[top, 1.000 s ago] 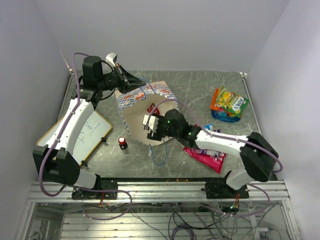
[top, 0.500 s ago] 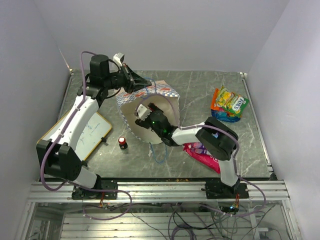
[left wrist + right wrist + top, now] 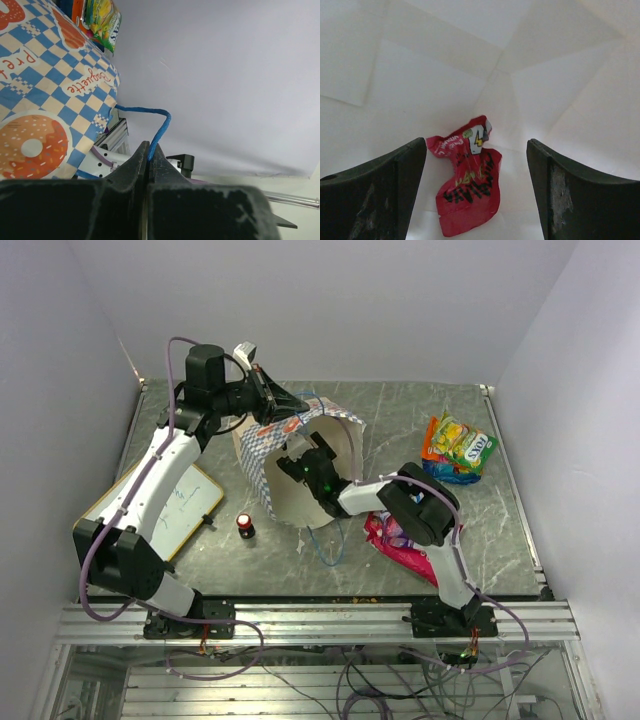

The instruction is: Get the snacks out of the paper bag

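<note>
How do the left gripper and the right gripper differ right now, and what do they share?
The left gripper is shut on the blue cord handle; the right gripper is open and holds nothing. The left gripper is outside the paper bag; the right gripper is inside it, facing a red packet. Both have dark fingers and are at the same bag.

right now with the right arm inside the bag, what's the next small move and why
Probably ease the right end effector a little deeper and close on the red packet. Its fingers are open with the packet lying just beyond them on the paper bag's inner wall, untouched, while the left end effector is shut on the blue cord handle, propping the mouth open.
</note>
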